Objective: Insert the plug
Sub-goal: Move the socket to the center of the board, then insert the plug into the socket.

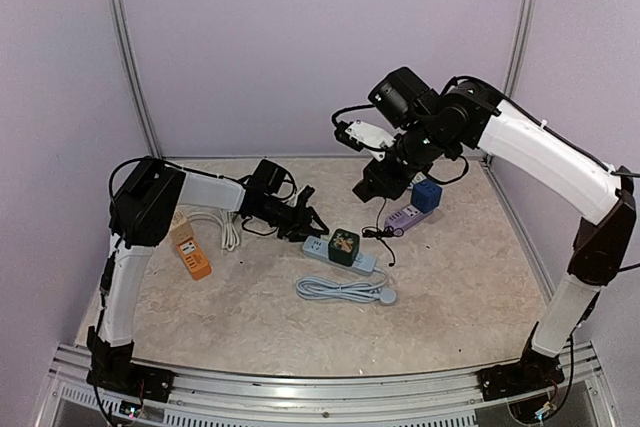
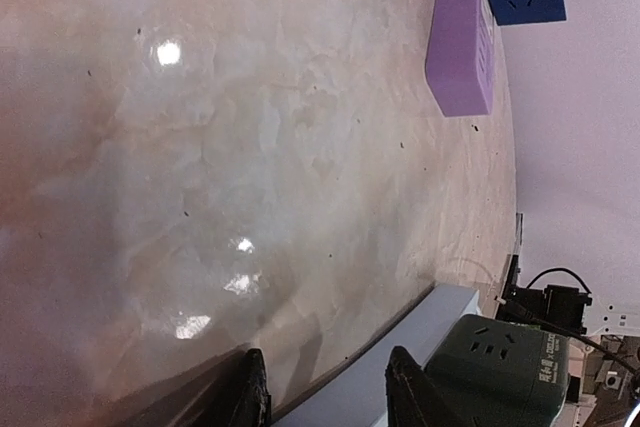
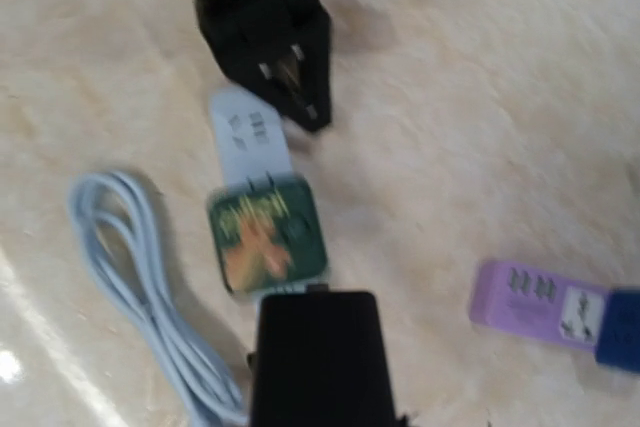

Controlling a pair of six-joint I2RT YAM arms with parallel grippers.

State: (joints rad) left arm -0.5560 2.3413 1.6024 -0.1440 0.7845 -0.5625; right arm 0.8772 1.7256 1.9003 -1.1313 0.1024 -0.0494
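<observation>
Socket strip in pale blue-grey plastic (image 1: 340, 256) lies mid-frame on the mottled beige counter (image 1: 460, 287), with one arm reaching in from each side.

Left pincer (image 1: 312, 224) sits low at the socket strip's left end, just left of centre, its dark fingertips (image 2: 252, 392) spread apart with the strip's edge between them. A dark green cube adapter (image 1: 344, 245) is seated on the strip. Right pincer (image 1: 372, 187) hangs up-right of centre, and a thin black cord (image 1: 381, 234) runs from beneath it to the counter beside the strip. Its wrist view shows a blurred black block (image 3: 315, 357) at bottom centre, just under the adapter. I cannot tell whether that is the plug, but this pincer seems closed on something. Below the strip lies a coiled grey cable (image 1: 338, 289). To the right, a purple socket bar (image 1: 404, 218) touches a blue cube adapter (image 1: 427, 195). At far left lies an orange socket bar (image 1: 190, 253).
</observation>
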